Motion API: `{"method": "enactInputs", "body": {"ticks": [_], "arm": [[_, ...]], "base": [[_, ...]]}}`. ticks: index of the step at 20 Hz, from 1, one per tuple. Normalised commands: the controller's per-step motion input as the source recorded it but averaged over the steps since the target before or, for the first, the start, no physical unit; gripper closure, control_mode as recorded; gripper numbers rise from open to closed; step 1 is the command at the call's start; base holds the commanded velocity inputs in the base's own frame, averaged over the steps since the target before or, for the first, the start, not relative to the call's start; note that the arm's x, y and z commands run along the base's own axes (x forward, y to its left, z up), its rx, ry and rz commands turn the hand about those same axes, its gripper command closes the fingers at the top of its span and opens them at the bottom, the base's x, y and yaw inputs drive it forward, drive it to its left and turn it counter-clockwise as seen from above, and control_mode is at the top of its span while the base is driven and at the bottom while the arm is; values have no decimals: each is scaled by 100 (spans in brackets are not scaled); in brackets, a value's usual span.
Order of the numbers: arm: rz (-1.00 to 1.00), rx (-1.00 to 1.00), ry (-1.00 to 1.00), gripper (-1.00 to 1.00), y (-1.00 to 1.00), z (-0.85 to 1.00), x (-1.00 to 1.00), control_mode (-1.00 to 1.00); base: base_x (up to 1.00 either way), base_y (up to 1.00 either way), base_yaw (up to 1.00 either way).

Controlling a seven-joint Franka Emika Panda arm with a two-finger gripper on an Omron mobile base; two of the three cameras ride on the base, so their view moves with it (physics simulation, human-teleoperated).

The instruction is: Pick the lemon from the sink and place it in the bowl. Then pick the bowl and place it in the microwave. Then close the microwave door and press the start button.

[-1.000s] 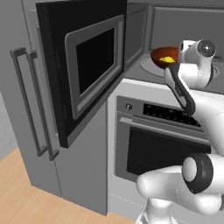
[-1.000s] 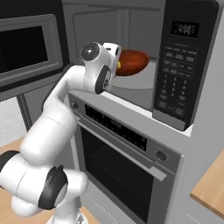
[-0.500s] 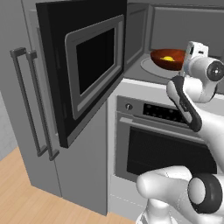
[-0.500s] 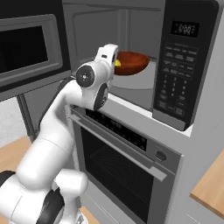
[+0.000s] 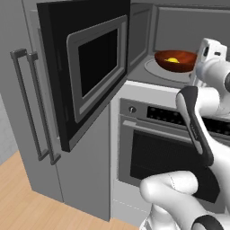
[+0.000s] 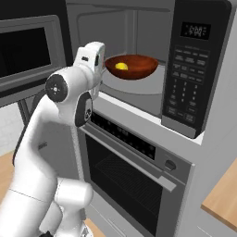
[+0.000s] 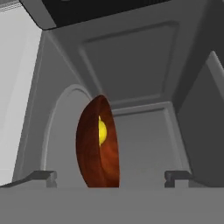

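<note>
Inside the microwave (image 6: 139,55) the bowl (image 5: 175,60) sits on the round turntable (image 6: 134,84), with the lemon (image 6: 121,66) lying in it; we read the first two steps as done. In the hand view the hand (image 7: 111,177) faces the cavity with its tips spread wide and nothing between them, the bowl (image 7: 98,142) ahead and apart from both tips. The microwave door (image 5: 87,67) stands swung wide on the left, its window facing the room, above the oven (image 6: 134,166). By our judgement, closing that door comes next, then the start button on the control panel (image 6: 190,69). Risks we note: the wrist sits just beside the cavity mouth, so a careless sweep toward the door could clip the bowl's rim or drag it off the turntable. The door is well apart from the hand, so the arm must reach around its outer edge; pushing near the hinge could stall it short of latching. The panel buttons are small and close together, and we cannot tell which is start, so a wrong press is possible.
</note>
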Motion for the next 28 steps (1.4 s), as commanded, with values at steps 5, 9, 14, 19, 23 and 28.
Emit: {"method": "enactInputs", "body": {"ticks": [5, 9, 14, 19, 23, 28], "arm": [[0, 0, 0, -100, 16, 35, -100, -100], [0, 3, 7, -100, 16, 16, -100, -100], [0, 6, 4, -100, 30, 0, -100, -100], [0, 6, 0, -100, 51, 0, -100, -100], [0, 6, 0, -100, 74, -2, -90, -100], [0, 0, -1, -100, 92, -2, -48, -100]], "base": [[0, 0, 0], [0, 0, 0], [0, 0, 0], [0, 0, 0], [0, 0, 0], [0, 0, 0]]}}
